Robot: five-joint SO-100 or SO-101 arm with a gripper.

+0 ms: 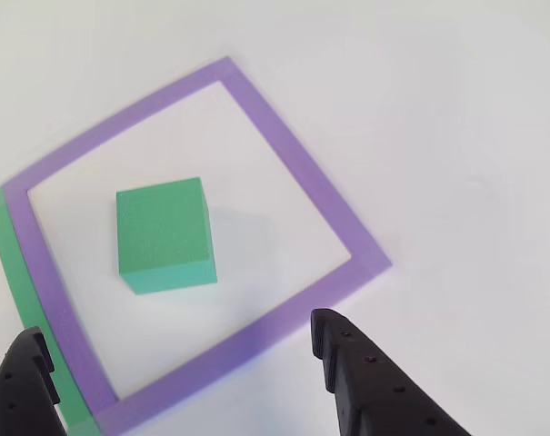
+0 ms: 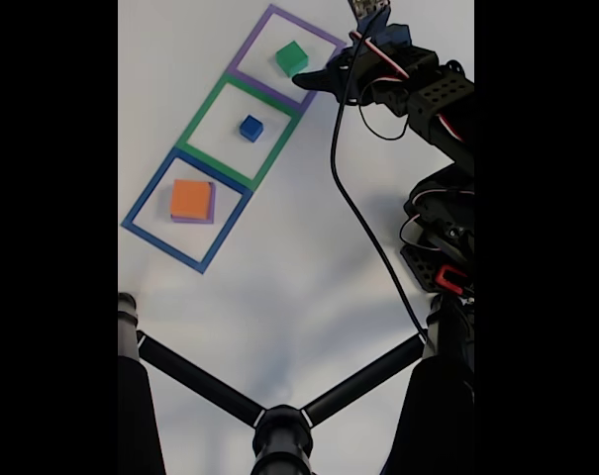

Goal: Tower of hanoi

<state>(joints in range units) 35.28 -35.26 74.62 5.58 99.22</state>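
Green block (image 1: 164, 236) beyond claw (image 1: 179, 363) (apart).

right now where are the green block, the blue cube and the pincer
green block (image 1: 163, 227): other view, on its top face
blue cube (image 2: 250, 127): fixed view, on its top, inside the green frame
pincer (image 1: 179, 372): other view, midway between the two black fingertips, open

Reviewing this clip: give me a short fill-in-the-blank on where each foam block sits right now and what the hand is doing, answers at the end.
1. The green block sits inside the ______ frame.
2. The blue cube sits inside the ______ frame.
3. The orange block rests on top of the ______ block, inside the blue frame.
4. The hand is open and holds ______.

Answers: purple; green; purple; nothing
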